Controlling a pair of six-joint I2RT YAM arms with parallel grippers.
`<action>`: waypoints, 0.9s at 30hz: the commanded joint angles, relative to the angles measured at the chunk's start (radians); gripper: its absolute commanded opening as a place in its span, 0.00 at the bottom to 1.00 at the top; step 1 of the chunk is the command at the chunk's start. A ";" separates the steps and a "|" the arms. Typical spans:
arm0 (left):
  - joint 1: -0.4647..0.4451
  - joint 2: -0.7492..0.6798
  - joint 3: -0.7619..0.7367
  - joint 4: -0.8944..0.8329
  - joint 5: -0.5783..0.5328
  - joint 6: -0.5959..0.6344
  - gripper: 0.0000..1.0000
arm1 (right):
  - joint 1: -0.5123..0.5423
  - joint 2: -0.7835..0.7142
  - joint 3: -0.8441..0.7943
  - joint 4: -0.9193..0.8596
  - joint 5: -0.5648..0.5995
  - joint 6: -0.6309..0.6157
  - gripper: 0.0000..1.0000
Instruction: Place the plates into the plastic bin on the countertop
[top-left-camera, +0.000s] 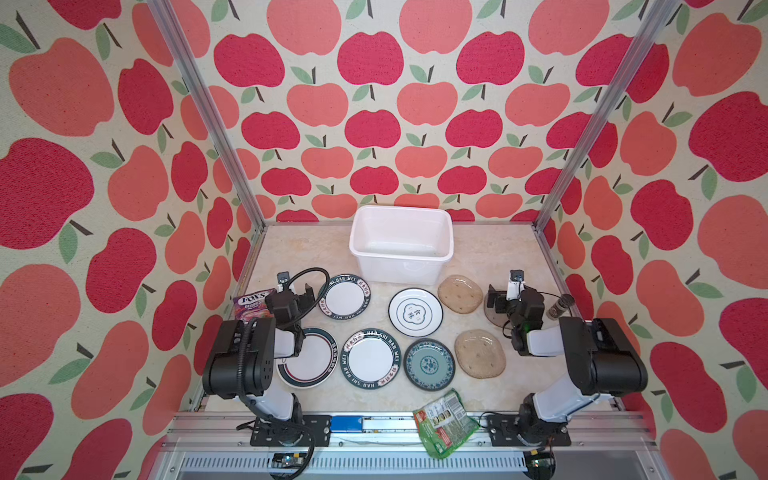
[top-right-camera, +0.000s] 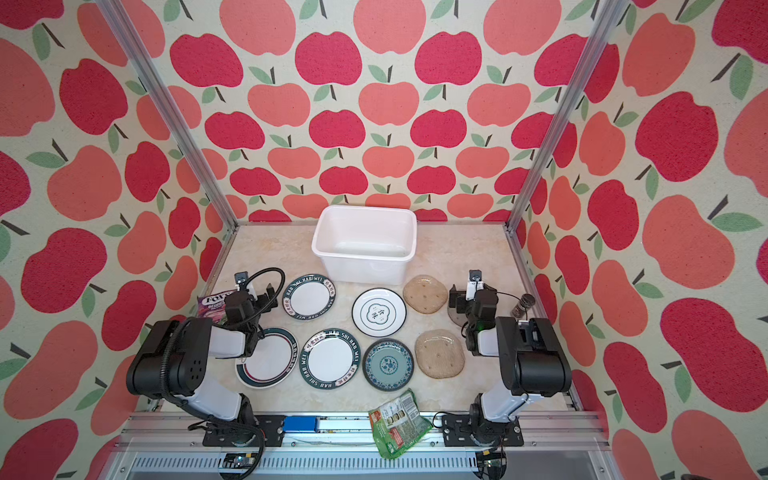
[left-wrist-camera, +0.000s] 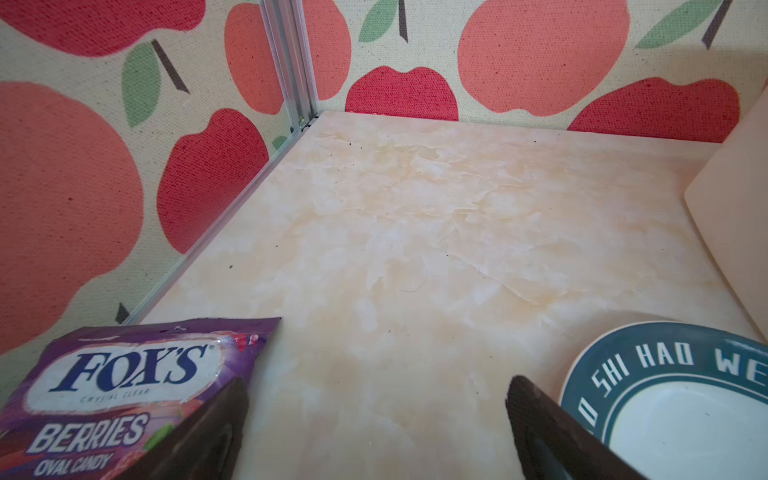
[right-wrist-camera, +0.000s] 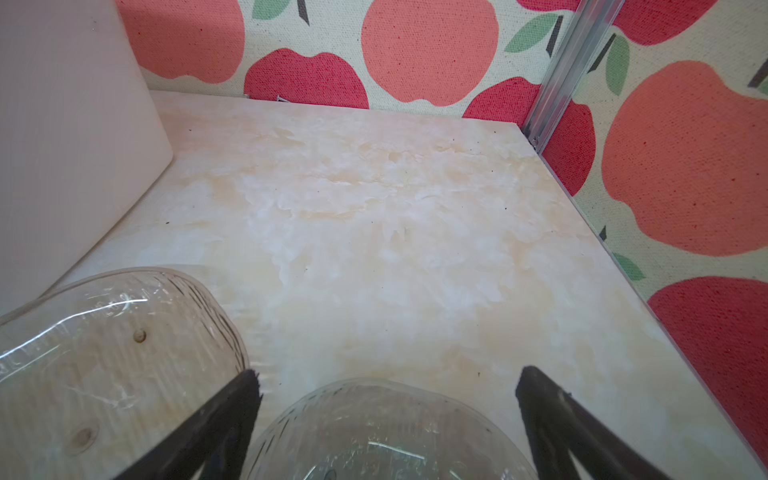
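a beige marble-look countertop (top-left-camera: 490, 249) inside walls of apple-print fabric, seen from above. at far left lies a purple fox's candy bag (top-left-camera: 253, 303). just right of it is the left gripper (left-wrist-camera: 376, 386), jaws spread wide and holding nothing, over bare surface between the bag and a round plate with a dark lettered rim (top-left-camera: 344, 297). nearer, partly under the left arm, lies a white plate with a striped rim (top-left-camera: 309, 361), and to its right a second lettered plate (top-left-camera: 371, 358). in the middle, against the far wall, stands the white plastic bin (top-left-camera: 399, 270); all eight plates lie flat on the countertop on its near side. right of centre are a white plate with a central emblem (top-left-camera: 415, 311) and, nearer, a teal patterned plate (top-left-camera: 429, 365). a green snack packet (top-left-camera: 444, 424) overhangs the near rail. further right are two amber glass plates, one far (top-left-camera: 460, 292) and one near (top-left-camera: 480, 353). a third amber plate (right-wrist-camera: 374, 436) sits under the right gripper (right-wrist-camera: 388, 372), whose jaws are spread wide above it, gripping nothing. a small dark jar (top-left-camera: 561, 305) lies at far right.
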 joint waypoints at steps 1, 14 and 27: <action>0.002 0.012 0.015 0.000 0.016 0.000 0.99 | 0.000 -0.013 0.009 -0.002 -0.022 -0.002 0.99; 0.002 0.011 0.016 0.002 0.016 0.000 0.99 | 0.001 -0.013 0.009 -0.003 -0.023 -0.003 1.00; 0.020 0.009 0.015 -0.003 0.027 -0.022 0.99 | -0.001 -0.013 0.012 -0.005 -0.022 -0.001 1.00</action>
